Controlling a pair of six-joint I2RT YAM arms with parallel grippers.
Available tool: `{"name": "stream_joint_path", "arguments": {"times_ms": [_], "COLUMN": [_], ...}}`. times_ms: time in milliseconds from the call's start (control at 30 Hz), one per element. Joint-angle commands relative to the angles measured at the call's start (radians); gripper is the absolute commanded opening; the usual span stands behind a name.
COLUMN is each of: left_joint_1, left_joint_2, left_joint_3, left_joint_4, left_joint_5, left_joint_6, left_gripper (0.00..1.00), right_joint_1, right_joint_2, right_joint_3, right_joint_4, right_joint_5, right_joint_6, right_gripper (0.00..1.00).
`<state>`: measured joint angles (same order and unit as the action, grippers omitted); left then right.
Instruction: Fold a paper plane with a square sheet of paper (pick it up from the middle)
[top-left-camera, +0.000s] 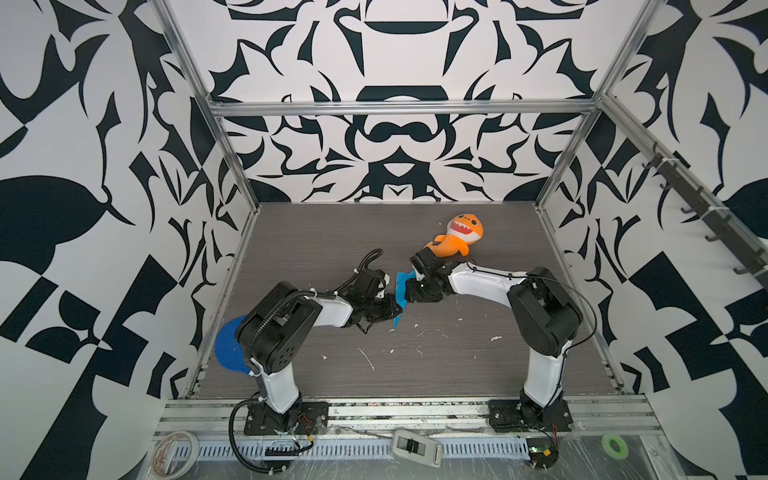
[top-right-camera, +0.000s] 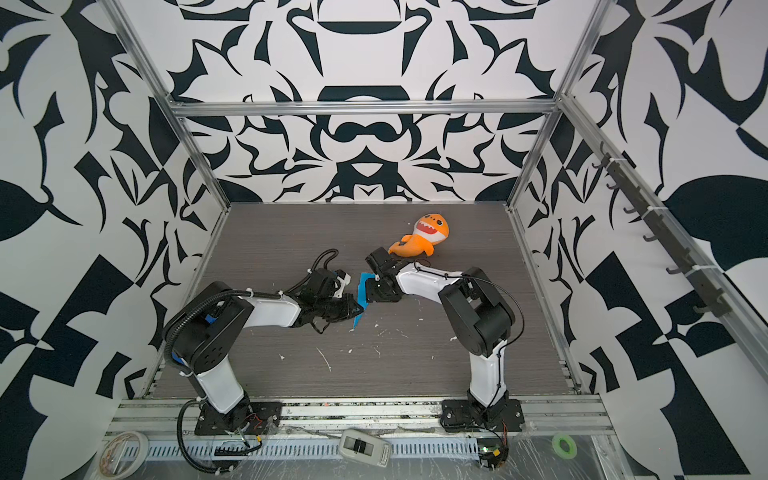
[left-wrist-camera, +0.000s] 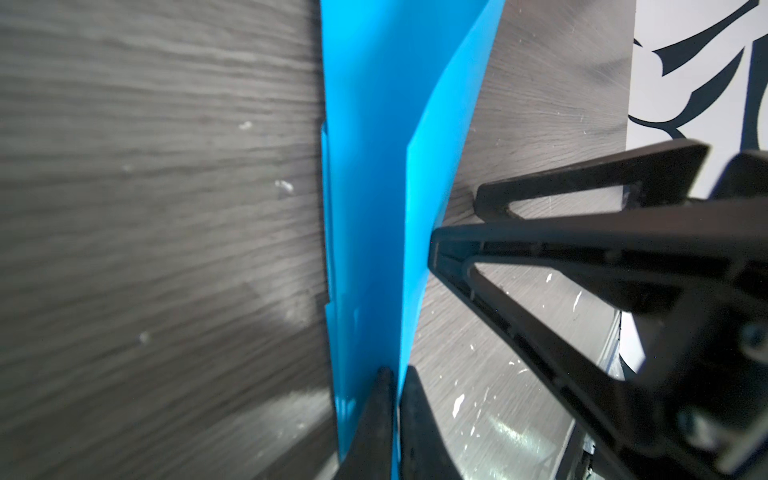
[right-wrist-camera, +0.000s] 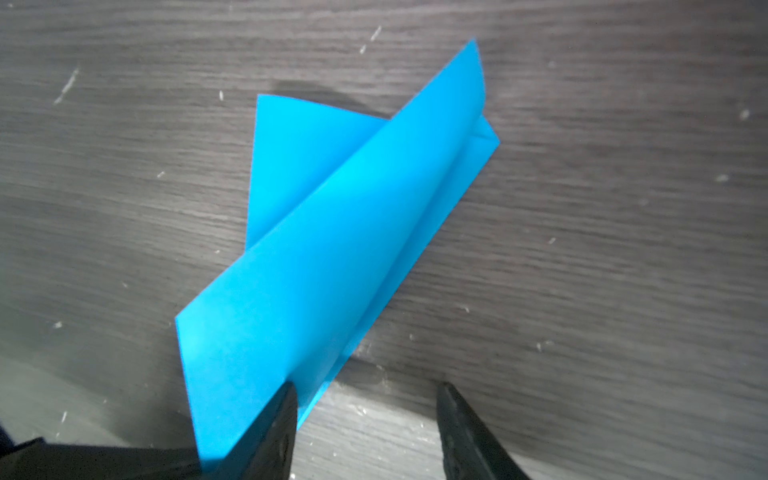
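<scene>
Tabletop (right-wrist-camera: 582, 249), blue paper (right-wrist-camera: 332, 232) apparently in clenched left gripper (left-wrist-camera: 394, 372), beside released right gripper (right-wrist-camera: 365, 388).

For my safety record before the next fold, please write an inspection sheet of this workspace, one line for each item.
Surface: dark wood-grain table with white specks.
Job's things: blue paper, partly folded, long flaps raised, between the two grippers.
Clutter: orange plush toy at the back; dark blue disc at the left edge, partly hidden by the left arm.
Grippers: left gripper shut on the paper; right gripper open, one finger at the paper.
Cables: black hose loops above the left wrist; another cable curls at the left arm's base.
Surroundings: patterned walls, metal frame, tape roll in front.
</scene>
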<state>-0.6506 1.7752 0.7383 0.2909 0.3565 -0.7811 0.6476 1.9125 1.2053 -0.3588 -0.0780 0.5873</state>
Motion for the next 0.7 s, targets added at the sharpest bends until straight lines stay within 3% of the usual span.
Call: {"name": "stream_joint_path", "arguments": {"times_ms": [0,267,433,667], "left_joint_1": [0.005,0.006,0.005,0.006], "left_joint_2": [-0.005,-0.008,0.006,0.013], "left_joint_3": [0.004,0.012,0.017,0.027], "left_joint_4": [-0.087,-0.082,-0.089,-0.113], "left_joint_5": [-0.050,-0.027,-0.021,-0.013], "left_joint_6": [0.009,0.012,0.014,0.012], "left_gripper": [0.10,0.11,0.07,0.03], "right_joint_1": [-0.002,-0.002,-0.001,-0.010], "right_joint_2": [0.099,0.123,0.056,-0.081], "right_joint_3": [-0.044,-0.035,-0.050,-0.015], "right_joint_4": [-0.147,-0.149,-0.086,-0.036], "right_joint_5": [0.065,0.052,-0.028,-0.121], "right_joint_6": [0.029,0.046,0.025,-0.126], "right_gripper": [0.58,0.57,0.57,0.60]}}
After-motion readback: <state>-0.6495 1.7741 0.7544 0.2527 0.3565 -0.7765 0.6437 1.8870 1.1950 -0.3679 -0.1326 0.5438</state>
